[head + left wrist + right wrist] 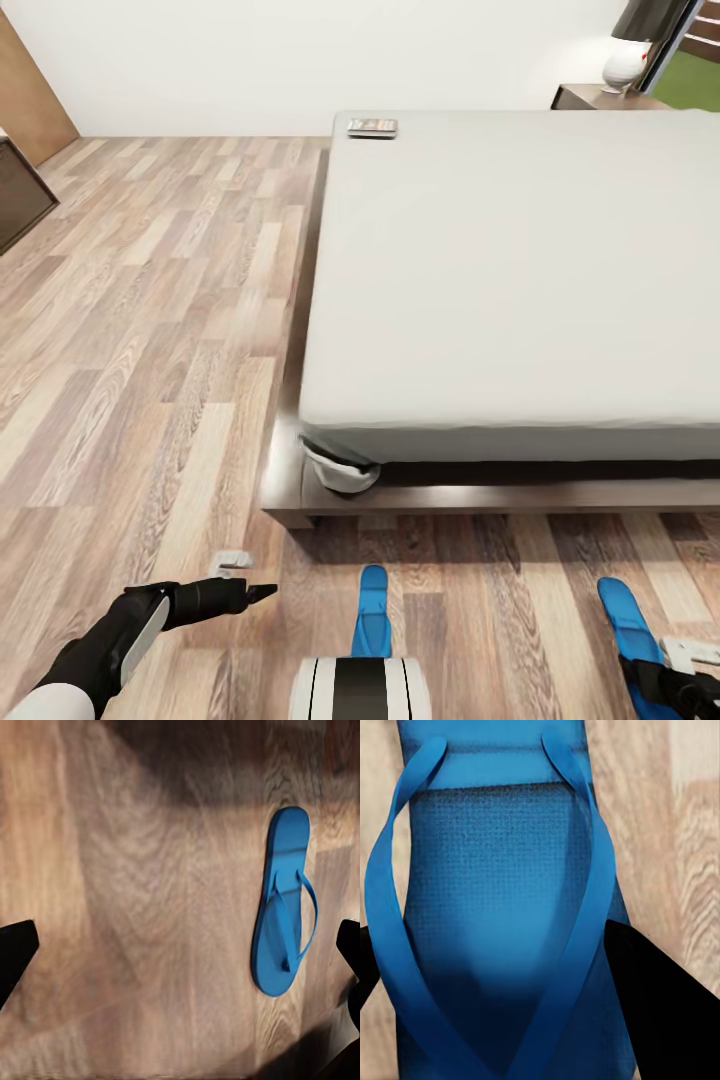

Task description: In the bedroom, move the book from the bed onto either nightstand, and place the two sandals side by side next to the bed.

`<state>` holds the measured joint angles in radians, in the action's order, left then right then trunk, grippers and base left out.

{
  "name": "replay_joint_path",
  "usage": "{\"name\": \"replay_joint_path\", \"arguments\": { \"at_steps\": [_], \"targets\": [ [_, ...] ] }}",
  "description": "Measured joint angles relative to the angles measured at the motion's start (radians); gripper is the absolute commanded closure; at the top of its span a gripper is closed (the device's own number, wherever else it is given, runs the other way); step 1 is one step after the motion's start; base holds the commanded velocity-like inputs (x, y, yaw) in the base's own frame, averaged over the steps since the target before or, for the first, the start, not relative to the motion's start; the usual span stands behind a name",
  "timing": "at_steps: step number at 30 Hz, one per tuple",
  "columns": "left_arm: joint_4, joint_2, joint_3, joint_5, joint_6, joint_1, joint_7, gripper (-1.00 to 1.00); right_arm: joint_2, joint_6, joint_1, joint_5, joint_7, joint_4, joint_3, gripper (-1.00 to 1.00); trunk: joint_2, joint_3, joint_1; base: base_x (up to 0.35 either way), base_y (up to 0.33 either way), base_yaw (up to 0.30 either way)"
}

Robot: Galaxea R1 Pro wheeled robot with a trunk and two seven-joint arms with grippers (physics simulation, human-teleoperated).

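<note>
Sandals on the floor [150, 300] off the foot of the bed [520, 270]: one sandal [372, 612] lies free, just right of the left hand [262, 592], whose fingers are spread wide and empty. Other sandal [628, 620] sits between the right hand [655, 680] fingers; grip cannot be confirmed. Book [372, 127] lies on the bed's far corner, well ahead of both hands.

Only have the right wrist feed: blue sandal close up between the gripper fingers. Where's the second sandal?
Observer: The second sandal lies on the floor at the foot of the bed, to the left of the right-hand sandal and well apart from it.
Operator: Left gripper on it?
Observer: No. The left gripper is open over bare floor, left of the second sandal, not touching it.
Operator: Book?
Observer: The book lies on the bed at its far left corner.
</note>
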<state>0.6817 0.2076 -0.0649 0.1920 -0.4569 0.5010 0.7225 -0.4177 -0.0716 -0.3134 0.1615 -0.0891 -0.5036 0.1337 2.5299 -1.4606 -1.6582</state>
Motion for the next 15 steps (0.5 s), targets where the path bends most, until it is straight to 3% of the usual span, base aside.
{"name": "replay_joint_path", "arguments": {
  "at_steps": [15],
  "targets": [
    [-0.001,-0.003,0.0,0.0,0.0,0.0,-0.001,-1.0,-0.001,0.006,0.0,0.0,0.0,0.0,0.001,1.0,0.0,0.0,0.0,0.0,0.289,0.0]
  ]
}}
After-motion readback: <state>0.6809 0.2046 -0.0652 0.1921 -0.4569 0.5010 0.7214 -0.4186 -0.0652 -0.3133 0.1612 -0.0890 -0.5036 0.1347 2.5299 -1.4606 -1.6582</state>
